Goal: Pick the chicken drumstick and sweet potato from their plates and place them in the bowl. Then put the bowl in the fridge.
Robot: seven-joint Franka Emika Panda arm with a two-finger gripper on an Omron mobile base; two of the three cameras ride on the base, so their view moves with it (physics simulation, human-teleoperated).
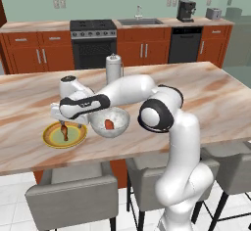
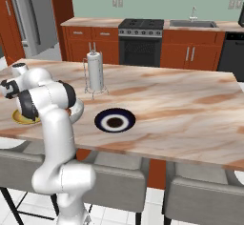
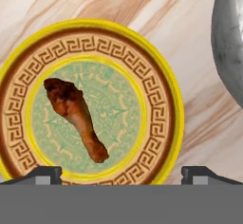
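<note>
The brown chicken drumstick lies on the yellow-rimmed plate with the green centre, thick end away from the fingertips. My gripper hangs open just above this plate, and the drumstick lies below it, a little to one side of the middle of the gap. The whitish-grey speckled bowl stands right beside the plate, with the orange-red sweet potato inside it. The dark navy plate with the white ring sits bare further along the counter. The grey fridge stands at the back left.
A paper towel holder stands on the marble island behind the bowl. Grey stools line the island's near edge. The bowl's rounded wall is close to the hand on one side. Stove, sink and wooden cabinets run along the far wall.
</note>
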